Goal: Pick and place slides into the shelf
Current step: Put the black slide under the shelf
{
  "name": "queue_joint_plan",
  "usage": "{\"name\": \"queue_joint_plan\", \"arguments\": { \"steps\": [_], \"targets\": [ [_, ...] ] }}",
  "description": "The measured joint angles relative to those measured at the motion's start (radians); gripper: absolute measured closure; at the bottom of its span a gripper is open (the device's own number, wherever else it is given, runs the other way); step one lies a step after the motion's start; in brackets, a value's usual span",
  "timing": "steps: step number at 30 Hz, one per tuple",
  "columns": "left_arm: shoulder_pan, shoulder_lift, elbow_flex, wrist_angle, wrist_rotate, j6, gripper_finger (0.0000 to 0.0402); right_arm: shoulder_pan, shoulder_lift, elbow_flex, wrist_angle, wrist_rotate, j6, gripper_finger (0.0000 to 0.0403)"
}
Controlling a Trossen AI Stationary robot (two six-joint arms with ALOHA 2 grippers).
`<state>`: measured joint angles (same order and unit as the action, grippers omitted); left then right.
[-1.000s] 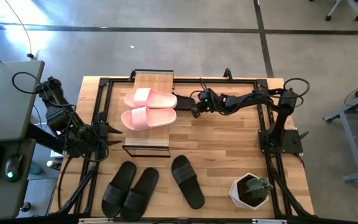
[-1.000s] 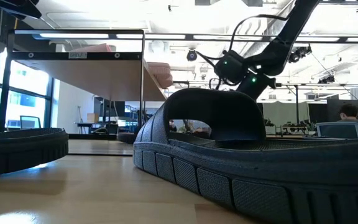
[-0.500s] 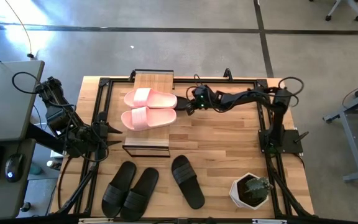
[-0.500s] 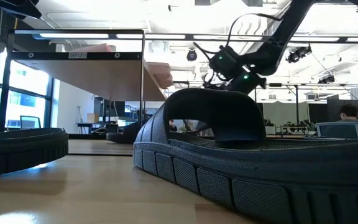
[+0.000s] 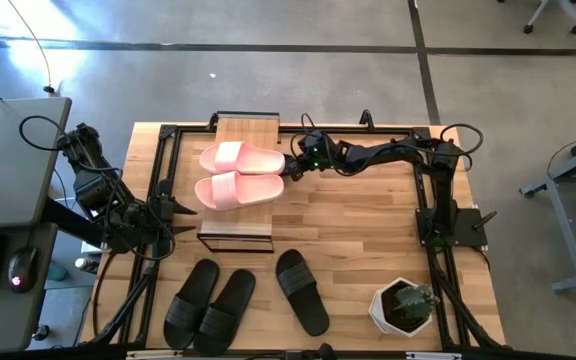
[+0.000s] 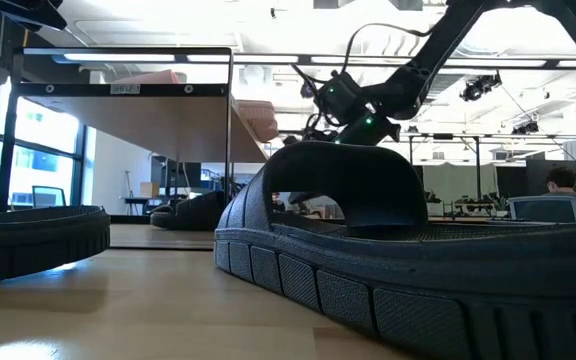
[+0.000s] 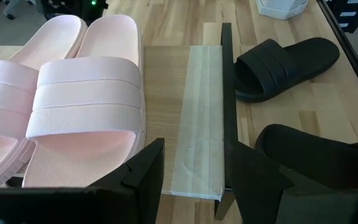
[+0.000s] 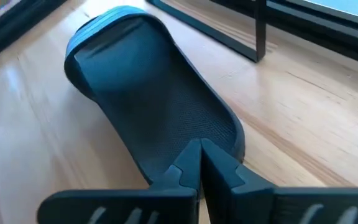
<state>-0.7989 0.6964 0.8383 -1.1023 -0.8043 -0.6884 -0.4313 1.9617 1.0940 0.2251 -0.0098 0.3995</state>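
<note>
Reaching beside the shelf [image 5: 245,130], right end effector [image 5: 301,152] has fingers pressed together, tip over a black slide [image 8: 157,118], possibly touching it. Pink slides [image 5: 238,174] sit on the shelf top; four black slides [image 5: 243,296] lie on the tabletop [image 5: 358,225]. Left end effector [image 7: 188,165] gapes, empty, near the shelf.

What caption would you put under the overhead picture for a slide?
Pink slides sit on the shelf, four black slides wait on the table, right gripper beside the pink pair.
</note>
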Motion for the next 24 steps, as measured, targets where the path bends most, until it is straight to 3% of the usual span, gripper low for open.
{"name": "queue_joint_plan", "arguments": {
  "steps": [10, 14, 24],
  "targets": [
    [0.0, 0.0, 0.0, 0.0, 0.0, 0.0, 0.0245, -0.004, -0.012, 0.001, -0.036, -0.03, -0.088, 0.0403],
    [0.0, 0.0, 0.0, -0.001, 0.0, 0.0, 0.0245, 0.044, -0.037, 0.0, -0.126, 0.054, -0.165, 0.0403],
    [0.0, 0.0, 0.0, -0.001, 0.0, 0.002, 0.0245, 0.122, -0.052, -0.023, -0.169, 0.123, -0.244, 0.0403]
  ]
}}
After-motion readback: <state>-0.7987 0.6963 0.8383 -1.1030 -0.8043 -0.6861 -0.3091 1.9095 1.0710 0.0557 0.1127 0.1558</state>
